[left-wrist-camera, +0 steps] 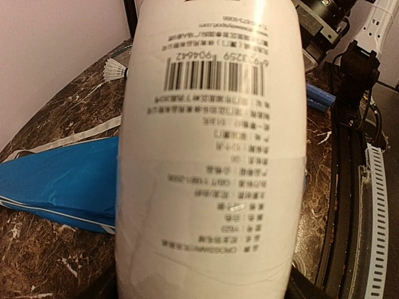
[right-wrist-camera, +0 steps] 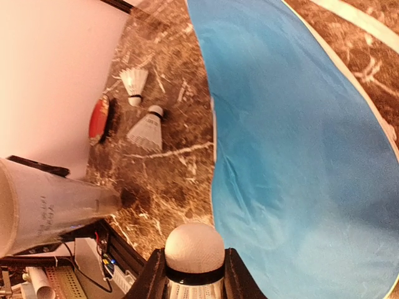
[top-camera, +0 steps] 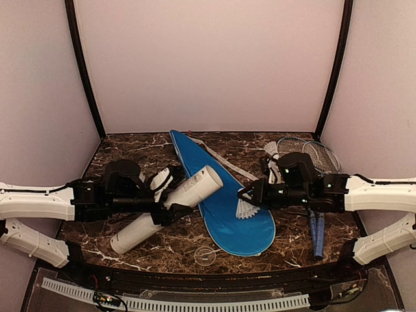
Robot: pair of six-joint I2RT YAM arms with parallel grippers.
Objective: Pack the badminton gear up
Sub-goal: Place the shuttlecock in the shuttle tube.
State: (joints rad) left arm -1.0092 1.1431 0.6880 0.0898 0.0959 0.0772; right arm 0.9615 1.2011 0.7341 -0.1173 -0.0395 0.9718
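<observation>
The left hand (top-camera: pixel 170 209) is clamped round the long, smooth white tube (top-camera: pixel 192 187), tilted over the marbled table (top-camera: pixel 123 153). The right hand (top-camera: pixel 247 195) pinches a feathered shuttlecock (top-camera: pixel 247 209) above the blue fabric cover (top-camera: pixel 224 218).

Two rackets (top-camera: pixel 316 233), four shuttlecocks (right-wrist-camera: pixel 146 128), one tube (top-camera: pixel 198 185), one cover (top-camera: pixel 227 218), one red oval (right-wrist-camera: pixel 98 118) and one clear disc (top-camera: pixel 206 255) are showing in all.
</observation>
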